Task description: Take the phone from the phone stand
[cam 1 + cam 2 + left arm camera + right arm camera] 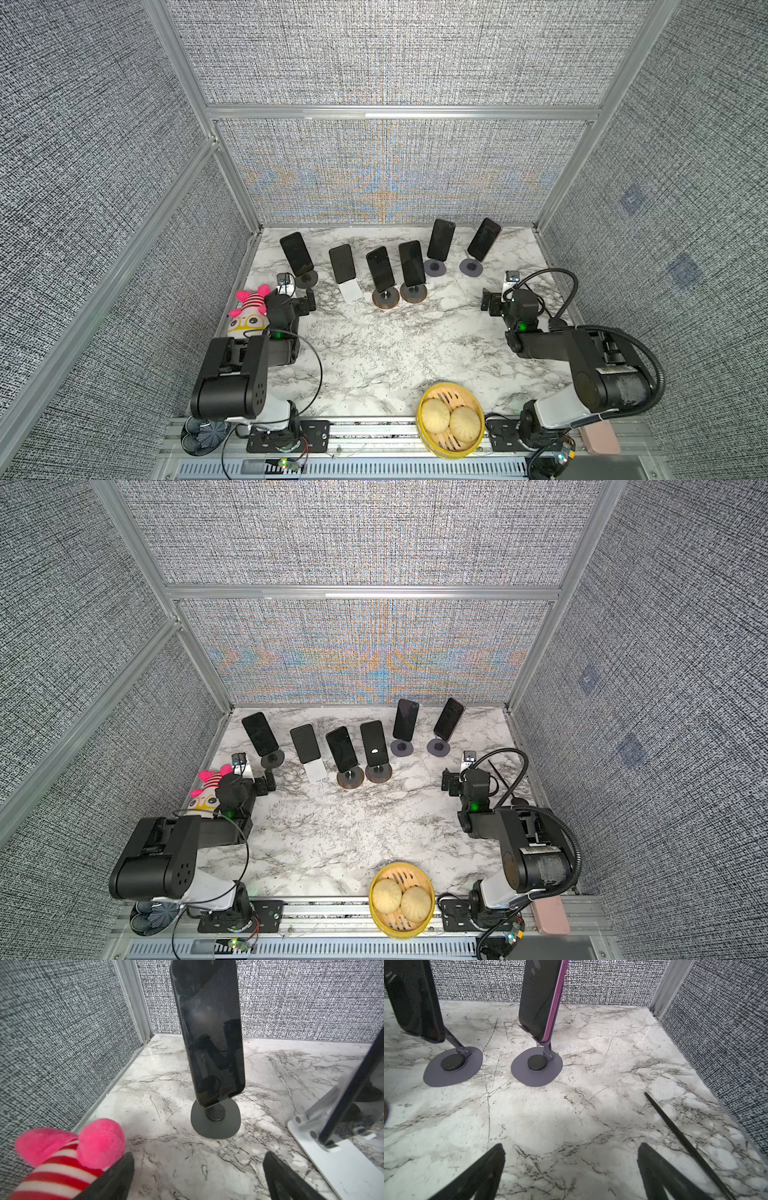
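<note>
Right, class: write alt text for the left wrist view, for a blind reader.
A dark phone leans on a round grey stand on the marble table. The open left gripper faces it, with a pink striped plush toy at its side.

Two black robot arms, bases mounted at near edge, both seen from above in both top views. On left side, left arm [232, 374] folded at elbow, forearm angled inward and forward. At its tip, left gripper [308, 300] held low, jaws spread wide, nothing between them. On right side, right arm [598, 374] in mirrored pose. Its right gripper [490, 301] also low, jaws wide apart, empty.
</note>
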Controlling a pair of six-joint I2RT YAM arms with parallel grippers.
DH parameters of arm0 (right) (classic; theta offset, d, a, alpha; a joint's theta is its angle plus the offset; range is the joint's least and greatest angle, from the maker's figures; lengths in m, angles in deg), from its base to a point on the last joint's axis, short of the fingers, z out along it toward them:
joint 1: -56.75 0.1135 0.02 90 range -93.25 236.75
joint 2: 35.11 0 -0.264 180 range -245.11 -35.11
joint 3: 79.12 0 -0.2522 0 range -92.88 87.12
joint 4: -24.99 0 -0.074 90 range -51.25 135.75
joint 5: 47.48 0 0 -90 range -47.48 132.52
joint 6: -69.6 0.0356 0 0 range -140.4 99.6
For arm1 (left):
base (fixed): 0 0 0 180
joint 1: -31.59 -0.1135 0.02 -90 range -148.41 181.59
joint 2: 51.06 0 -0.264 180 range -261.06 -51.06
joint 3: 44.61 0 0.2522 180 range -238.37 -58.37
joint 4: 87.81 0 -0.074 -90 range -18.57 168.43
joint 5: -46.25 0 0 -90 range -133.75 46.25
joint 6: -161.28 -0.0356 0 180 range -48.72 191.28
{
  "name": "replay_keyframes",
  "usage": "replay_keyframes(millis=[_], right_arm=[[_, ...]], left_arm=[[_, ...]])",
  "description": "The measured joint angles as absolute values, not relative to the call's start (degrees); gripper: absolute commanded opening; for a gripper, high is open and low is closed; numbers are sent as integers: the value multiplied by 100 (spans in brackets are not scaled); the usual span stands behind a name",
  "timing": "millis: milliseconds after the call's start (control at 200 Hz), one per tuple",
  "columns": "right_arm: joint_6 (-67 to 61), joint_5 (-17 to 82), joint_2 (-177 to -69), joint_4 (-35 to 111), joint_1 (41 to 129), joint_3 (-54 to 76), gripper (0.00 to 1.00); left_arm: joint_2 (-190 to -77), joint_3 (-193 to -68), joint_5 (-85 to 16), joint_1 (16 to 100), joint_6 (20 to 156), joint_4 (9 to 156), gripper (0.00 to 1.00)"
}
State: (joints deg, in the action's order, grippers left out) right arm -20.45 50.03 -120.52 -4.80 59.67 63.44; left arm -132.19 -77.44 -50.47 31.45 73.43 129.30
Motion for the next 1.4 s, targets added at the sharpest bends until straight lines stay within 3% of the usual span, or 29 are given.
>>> replay_keyframes(millis=[150, 305, 480, 695, 915, 1401], right_arm=[[-2098, 5123, -11090, 574, 6266, 5682, 99], [-2098, 5464, -10406, 1933, 7154, 4950, 99], [-1969, 5773, -10812, 3439, 8227, 3555, 99], [-1479, 5882, -12045, 4685, 9269, 1842, 99], [-841, 6081, -13175, 5384, 9685, 591, 99], [-376, 5683, -14414, 6093, 9313, -436, 99]], left_arm=[[-11608, -8056, -5281, 3184, 7566, 11807, 98], [-10392, -9057, -5372, 3359, 7988, 10002, 98], [-10537, -10895, -5357, 3418, 8239, 7656, 98], [-11363, -12299, -4719, 3423, 7997, 5910, 99], [-11682, -12139, -4540, 3364, 7981, 5593, 98], [-11498, -11739, -4679, 3270, 7984, 5608, 98]])
